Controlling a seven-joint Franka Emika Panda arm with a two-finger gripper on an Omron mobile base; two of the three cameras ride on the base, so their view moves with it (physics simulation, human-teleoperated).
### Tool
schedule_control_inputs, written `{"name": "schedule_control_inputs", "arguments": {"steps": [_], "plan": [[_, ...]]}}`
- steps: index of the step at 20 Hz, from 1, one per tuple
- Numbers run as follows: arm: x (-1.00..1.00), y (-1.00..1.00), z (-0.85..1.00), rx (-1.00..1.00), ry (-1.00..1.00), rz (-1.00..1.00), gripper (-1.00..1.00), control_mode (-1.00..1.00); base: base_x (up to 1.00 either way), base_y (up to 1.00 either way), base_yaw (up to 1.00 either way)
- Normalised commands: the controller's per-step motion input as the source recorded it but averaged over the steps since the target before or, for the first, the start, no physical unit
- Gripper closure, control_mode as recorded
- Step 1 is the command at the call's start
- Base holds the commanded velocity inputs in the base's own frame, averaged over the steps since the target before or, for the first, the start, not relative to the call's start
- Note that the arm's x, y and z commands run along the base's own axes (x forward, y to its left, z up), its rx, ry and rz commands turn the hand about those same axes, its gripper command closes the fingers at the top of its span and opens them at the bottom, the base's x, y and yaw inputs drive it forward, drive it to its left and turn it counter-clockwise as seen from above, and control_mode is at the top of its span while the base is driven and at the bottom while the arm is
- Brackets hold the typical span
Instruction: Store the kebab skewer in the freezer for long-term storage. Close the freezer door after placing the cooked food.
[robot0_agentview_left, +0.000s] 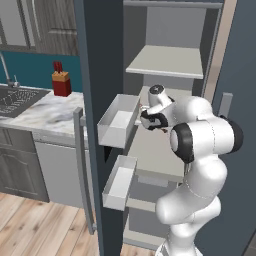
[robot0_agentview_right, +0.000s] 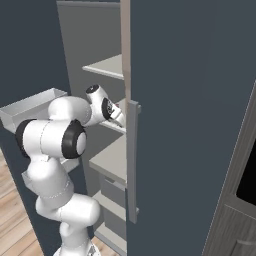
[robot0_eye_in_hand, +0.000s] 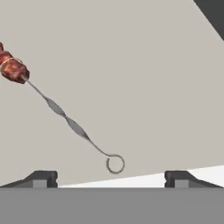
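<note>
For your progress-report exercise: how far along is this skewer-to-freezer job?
Done: the kebab skewer lies on a pale freezer shelf, released. In hand: the gripper is open and empty just above it. Left: withdraw the arm and shut the freezer door, which stands wide open.

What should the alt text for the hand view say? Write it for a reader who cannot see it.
A thin grey metal kebab skewer with a ring end and red-brown chunks lies flat on a pale grey freezer shelf, its meat end running off the upper left. The open end effector sits just short of the ring, holding nothing.
</note>
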Motion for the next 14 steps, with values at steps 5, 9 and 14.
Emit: {"name": "schedule_control_inputs", "arguments": {"steps": [5, 9, 14], "plan": [[-0.53, 0.10, 0.16, 0.00, 0.00, 0.00, -1.00, -1.00, 0.00, 0.00, 0.00], [-0.52, 0.07, 0.11, 0.00, 0.03, 0.00, -1.00, -1.00, 0.00, 0.00, 0.00], [-0.52, 0.02, 0.05, 0.00, 0.01, 0.00, -1.00, -1.00, 0.00, 0.00, 0.00]]}}
